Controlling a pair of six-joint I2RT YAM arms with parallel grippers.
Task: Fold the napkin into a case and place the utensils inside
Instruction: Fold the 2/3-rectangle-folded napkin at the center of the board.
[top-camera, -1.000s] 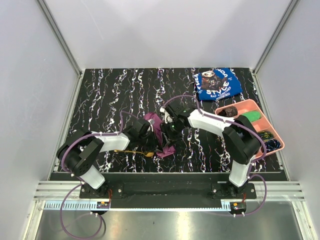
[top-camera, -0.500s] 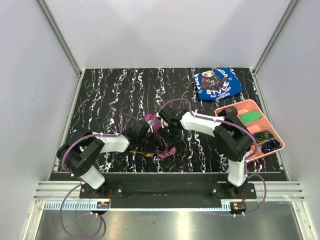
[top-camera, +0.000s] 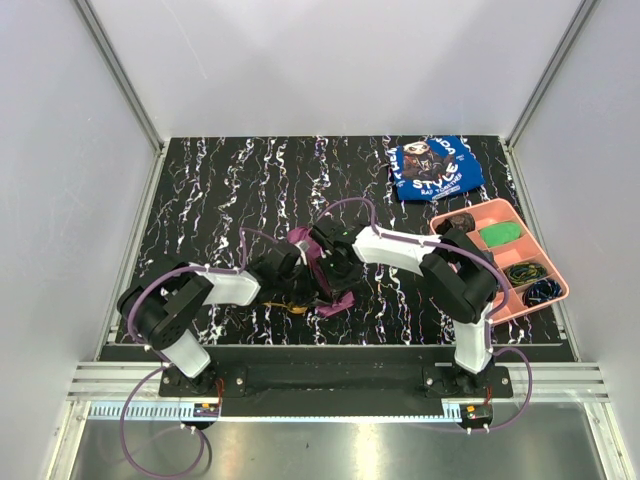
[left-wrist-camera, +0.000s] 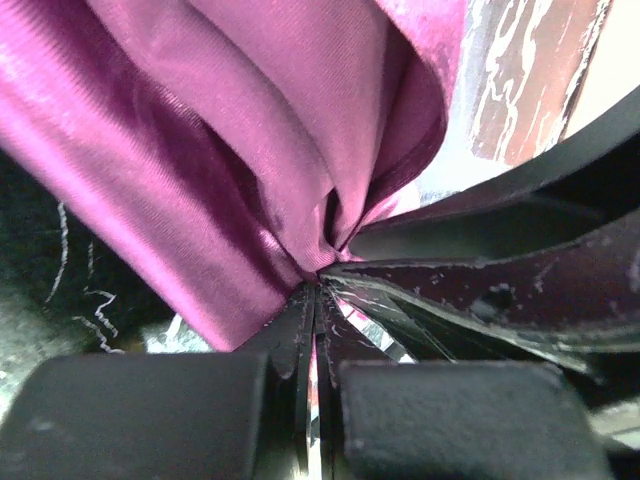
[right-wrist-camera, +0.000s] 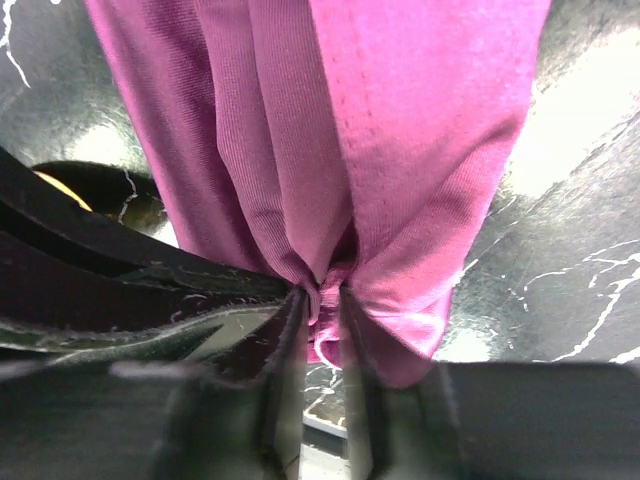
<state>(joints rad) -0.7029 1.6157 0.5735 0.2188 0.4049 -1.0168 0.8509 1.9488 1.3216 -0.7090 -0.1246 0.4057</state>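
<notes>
My left tool (left-wrist-camera: 315, 292) is clamped shut on the napkin (left-wrist-camera: 250, 150), bunched mid-way across the desk (top-camera: 200, 200). My right tool (right-wrist-camera: 322, 300), at its three o'clock, pinches another fold. Folding step, I judge. Next I'd draw both grips across evenly, with the spoon (top-camera: 288, 307) lying at seven.

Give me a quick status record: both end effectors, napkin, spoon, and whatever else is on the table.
left end effector: shut on a napkin fold
right end effector: shut on bunched napkin cloth
napkin: bunched between both arms, mid-table, not yet a case
spoon: on table by left arm, outside napkin
tray: right side, small items in compartments
blue cloth: far right, behind tray
</notes>
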